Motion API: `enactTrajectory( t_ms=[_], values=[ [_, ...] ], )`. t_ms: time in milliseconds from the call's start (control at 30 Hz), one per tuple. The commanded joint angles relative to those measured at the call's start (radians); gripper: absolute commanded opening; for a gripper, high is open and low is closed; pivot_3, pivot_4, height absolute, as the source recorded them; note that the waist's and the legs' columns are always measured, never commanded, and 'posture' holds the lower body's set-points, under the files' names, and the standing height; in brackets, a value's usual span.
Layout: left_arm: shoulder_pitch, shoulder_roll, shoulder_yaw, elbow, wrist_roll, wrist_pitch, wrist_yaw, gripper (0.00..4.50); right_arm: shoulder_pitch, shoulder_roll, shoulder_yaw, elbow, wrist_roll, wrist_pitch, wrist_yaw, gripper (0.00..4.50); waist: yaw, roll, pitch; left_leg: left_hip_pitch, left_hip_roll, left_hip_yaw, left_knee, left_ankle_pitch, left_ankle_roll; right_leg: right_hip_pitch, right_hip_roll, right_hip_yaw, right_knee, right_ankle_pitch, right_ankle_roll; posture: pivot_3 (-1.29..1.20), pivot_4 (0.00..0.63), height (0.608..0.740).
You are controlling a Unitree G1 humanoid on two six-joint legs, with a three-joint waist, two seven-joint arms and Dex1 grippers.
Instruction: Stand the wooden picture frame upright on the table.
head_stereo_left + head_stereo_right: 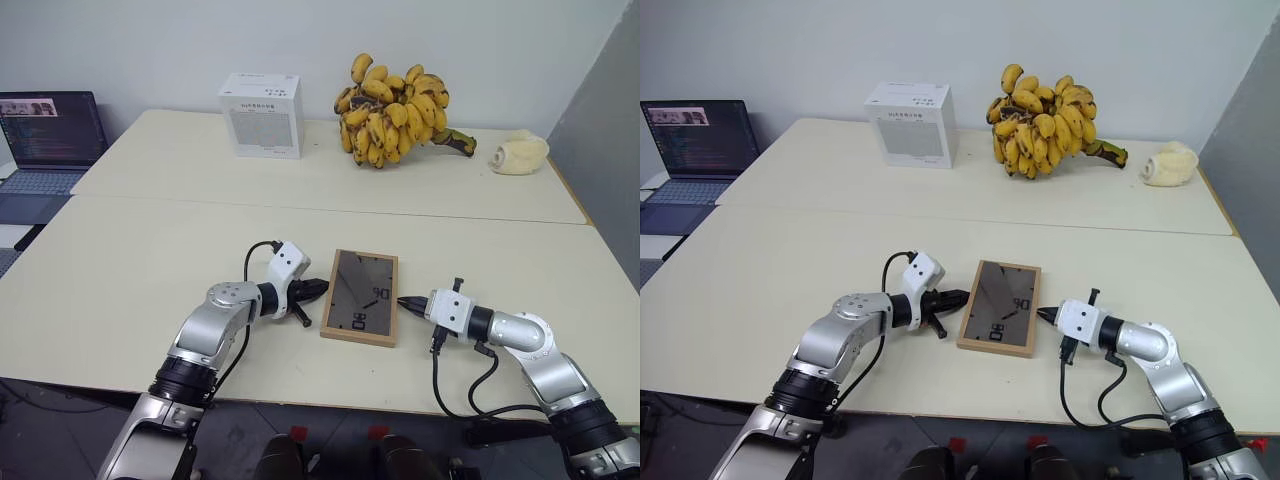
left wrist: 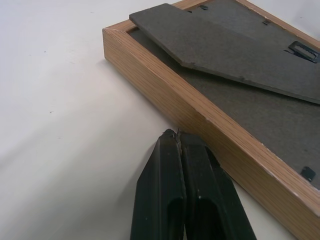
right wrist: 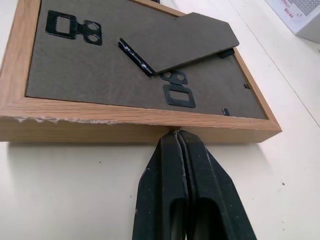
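Picture frame [image 1: 360, 297] lies flat, face down on the near table [image 1: 150, 270], dark back panel up, stand flap [image 3: 192, 40] lifted slightly off the back. Long axis runs away from the robot, tilted a little; short edges near and far. Left gripper [image 1: 318, 288] has fingers pressed together, tips just beside the frame's left long edge. Right gripper [image 1: 406, 301] also closed with nothing held, tips at the right long edge, seemingly touching the wood.
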Motion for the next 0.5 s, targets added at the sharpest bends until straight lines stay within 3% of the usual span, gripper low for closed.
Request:
enactTrajectory(
  t_ms=[33, 267, 367, 500],
  values=[
    [0.021, 0.08, 0.044, -0.125, -0.062, 0.124, -0.063, 0.03, 0.005, -0.019, -0.028, -0.055, 0.009, 0.004, -0.004, 0.03, -0.001, 0.0, 0.0, 0.0, 0.0, 0.0, 0.0, 0.0, 0.0, 0.0, 0.0, 0.0, 0.0, 0.0, 0.0, 0.0, 0.15, 0.74],
    [0.054, 0.303, 0.209, -0.313, -0.309, 0.582, -0.144, 0.03, -0.014, -0.09, -0.066, -0.001, 0.022, -0.021, 0.023, 0.03, -0.012, 0.0, 0.0, 0.0, 0.001, 0.0, 0.0, 0.0, 0.0, -0.001, 0.0, 0.0, 0.002, -0.001, 0.0, 0.0, 0.15, 0.74],
    [0.007, 0.28, 0.296, -0.309, -0.428, 0.778, -0.125, 0.03, -0.026, -0.095, -0.068, 0.034, 0.016, -0.04, 0.02, 0.03, -0.008, 0.0, 0.0, 0.001, 0.0, 0.0, 0.0, 0.0, 0.0, 0.0, 0.0, 0.0, 0.002, -0.003, 0.003, 0.0, 0.15, 0.74],
    [-0.055, 0.167, 0.413, -0.244, -0.522, 0.991, -0.066, 0.77, -0.032, -0.085, -0.055, 0.061, -0.001, -0.064, 0.012, 0.0, -0.008, 0.0, 0.0, 0.001, 0.0, 0.0, 0.002, 0.0, 0.0, 0.0, 0.0, -0.001, 0.003, -0.003, 0.004, 0.0, 0.15, 0.74]
  ],
)
